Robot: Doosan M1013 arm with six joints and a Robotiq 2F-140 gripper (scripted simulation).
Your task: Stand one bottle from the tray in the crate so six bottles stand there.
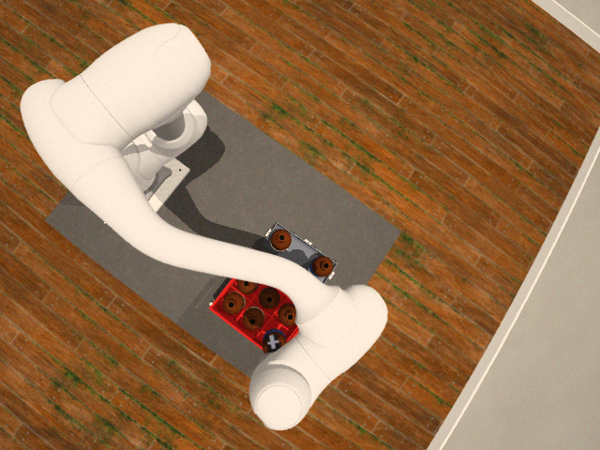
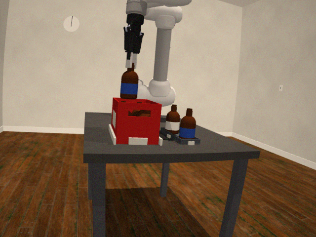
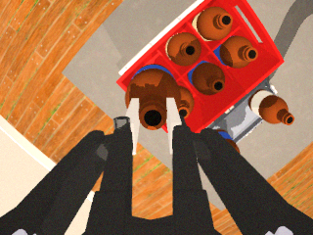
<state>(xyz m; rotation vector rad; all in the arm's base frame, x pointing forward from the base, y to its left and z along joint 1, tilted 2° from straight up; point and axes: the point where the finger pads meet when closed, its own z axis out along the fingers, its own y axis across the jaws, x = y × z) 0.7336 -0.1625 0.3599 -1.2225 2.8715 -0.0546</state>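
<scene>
My gripper [image 2: 131, 64] [image 3: 153, 110] is shut on the neck of a brown bottle with a blue label [image 1: 265, 344] [image 2: 129, 89] [image 3: 153, 90]. The bottle hangs about upright, with its base at or just above the rim of the red crate [image 1: 234, 321] [image 2: 135, 127] [image 3: 256, 78], over a corner cell. Five brown bottles stand in the crate's other cells; one is partly hidden behind the held bottle in the wrist view. A white-label bottle [image 1: 280, 239] [image 2: 172, 125] [image 3: 274, 109] and a blue-label bottle [image 1: 322, 266] [image 2: 187, 131] stand upright on the grey tray [image 1: 299, 251] [image 2: 181, 141] [image 3: 245, 117].
The crate and tray sit side by side on the dark grey table [image 1: 291, 184] [image 2: 217, 146]. White blocks [image 2: 138, 140] line the crate's foot, and small ones edge the tray. The white arm [image 1: 213, 251] passes over the tray and part of the crate in the top view.
</scene>
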